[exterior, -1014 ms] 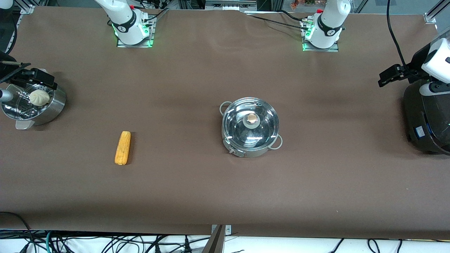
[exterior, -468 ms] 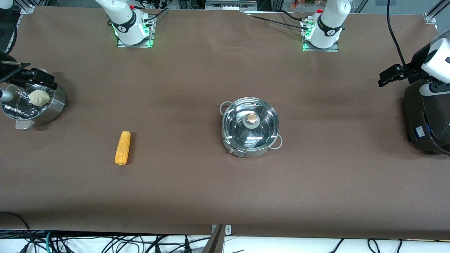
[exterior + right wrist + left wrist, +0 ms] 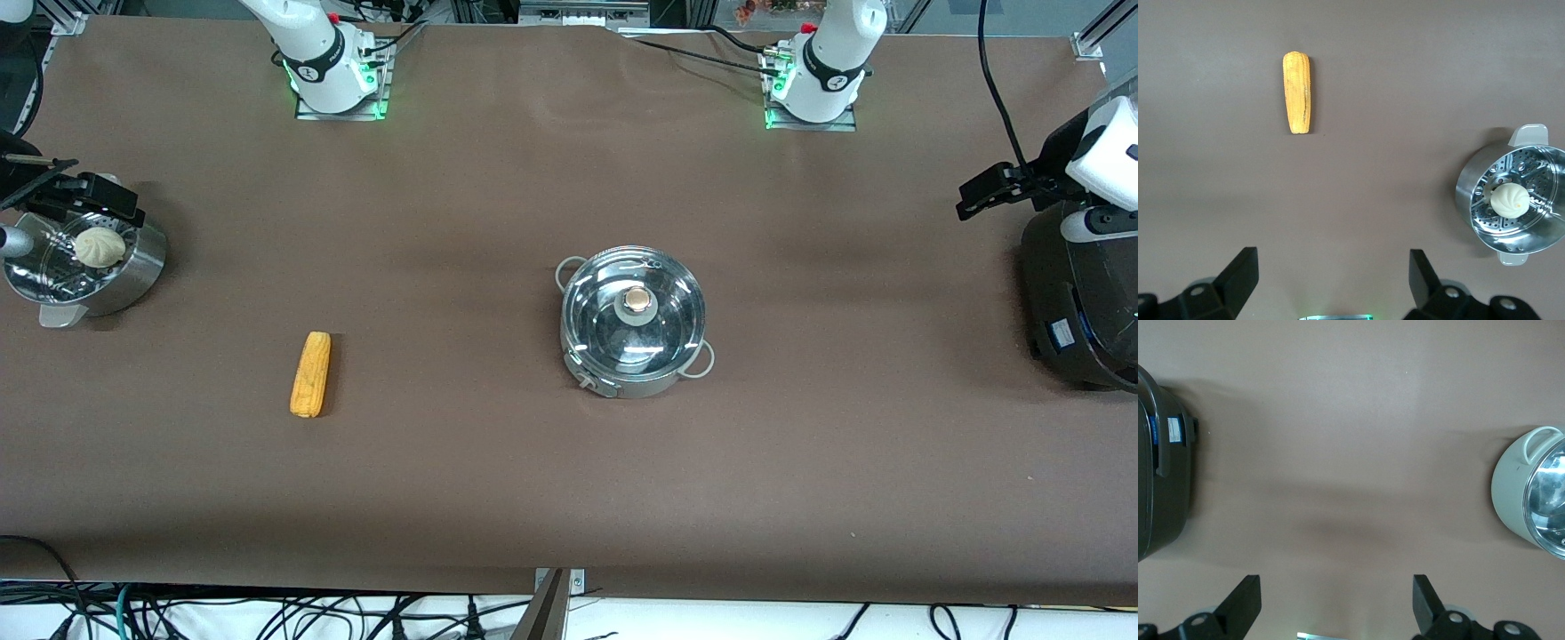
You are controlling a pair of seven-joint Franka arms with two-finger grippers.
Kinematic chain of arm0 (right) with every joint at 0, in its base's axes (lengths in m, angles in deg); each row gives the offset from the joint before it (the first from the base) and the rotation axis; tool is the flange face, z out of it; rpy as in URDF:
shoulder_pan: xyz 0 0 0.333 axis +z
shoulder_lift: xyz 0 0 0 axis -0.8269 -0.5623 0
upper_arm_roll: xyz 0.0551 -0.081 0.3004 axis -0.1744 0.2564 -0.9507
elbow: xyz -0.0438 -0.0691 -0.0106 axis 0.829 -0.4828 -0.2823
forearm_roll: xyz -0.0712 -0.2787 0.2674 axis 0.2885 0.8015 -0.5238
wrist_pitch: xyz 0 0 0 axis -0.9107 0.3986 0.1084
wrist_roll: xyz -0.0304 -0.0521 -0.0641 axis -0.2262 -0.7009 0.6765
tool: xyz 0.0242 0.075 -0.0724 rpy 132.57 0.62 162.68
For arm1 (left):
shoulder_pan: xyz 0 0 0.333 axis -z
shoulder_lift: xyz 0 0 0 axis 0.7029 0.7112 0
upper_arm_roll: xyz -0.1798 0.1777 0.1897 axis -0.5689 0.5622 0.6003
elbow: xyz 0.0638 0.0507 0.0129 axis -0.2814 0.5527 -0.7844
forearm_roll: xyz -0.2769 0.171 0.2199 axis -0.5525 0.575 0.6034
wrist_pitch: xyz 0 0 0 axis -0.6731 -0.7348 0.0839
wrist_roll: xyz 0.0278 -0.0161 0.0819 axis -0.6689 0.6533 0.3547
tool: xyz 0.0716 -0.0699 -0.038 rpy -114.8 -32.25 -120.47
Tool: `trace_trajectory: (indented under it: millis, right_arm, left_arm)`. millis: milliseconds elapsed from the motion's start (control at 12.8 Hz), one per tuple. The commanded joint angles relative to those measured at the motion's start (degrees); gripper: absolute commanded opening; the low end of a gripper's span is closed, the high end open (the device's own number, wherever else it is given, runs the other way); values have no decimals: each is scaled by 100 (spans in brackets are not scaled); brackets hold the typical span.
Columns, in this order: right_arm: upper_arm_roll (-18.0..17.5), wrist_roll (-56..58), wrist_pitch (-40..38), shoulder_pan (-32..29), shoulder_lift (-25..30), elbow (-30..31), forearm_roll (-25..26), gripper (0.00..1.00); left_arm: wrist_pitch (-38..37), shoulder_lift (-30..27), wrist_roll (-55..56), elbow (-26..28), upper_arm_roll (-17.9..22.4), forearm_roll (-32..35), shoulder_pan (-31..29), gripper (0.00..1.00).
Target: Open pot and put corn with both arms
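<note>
The steel pot (image 3: pixel 633 331) stands mid-table with its glass lid (image 3: pixel 662 307) and tan knob (image 3: pixel 636 300) on. The yellow-orange corn (image 3: pixel 310 373) lies on the table toward the right arm's end, a little nearer the front camera than the pot. My right gripper (image 3: pixel 93 194) hangs open and empty high over the steamer bowl; its wrist view shows the open gripper (image 3: pixel 1331 273) and the corn (image 3: pixel 1297 92). My left gripper (image 3: pixel 989 188) hangs open and empty beside the black cooker; its wrist view shows the open gripper (image 3: pixel 1336 600) and the pot (image 3: pixel 1511 487).
A perforated steel steamer bowl (image 3: pixel 133 267) with a white bun (image 3: pixel 98 246) stands at the right arm's end of the table, also in the right wrist view (image 3: pixel 1471 193). A big black cooker (image 3: pixel 1080 302) stands at the left arm's end, also in the left wrist view (image 3: pixel 1158 467).
</note>
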Motion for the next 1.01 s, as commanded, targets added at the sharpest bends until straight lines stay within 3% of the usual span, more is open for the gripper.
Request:
trace_trajectory:
  millis: [0, 468, 936]
  right_arm:
    - [4, 72, -1, -11, -55, -141, -38, 100]
    - [4, 81, 95, -29, -177, -132, -56, 100]
    - [-14, -33, 850, -2, -862, -98, -143, 100]
  left_arm:
    - [-47, 9, -135, -76, -2, -110, -49, 100]
    - [-82, 26, -135, -76, 6, -295, -58, 100]
    - [-3, 333, -39, -225, -90, -600, 57, 100]
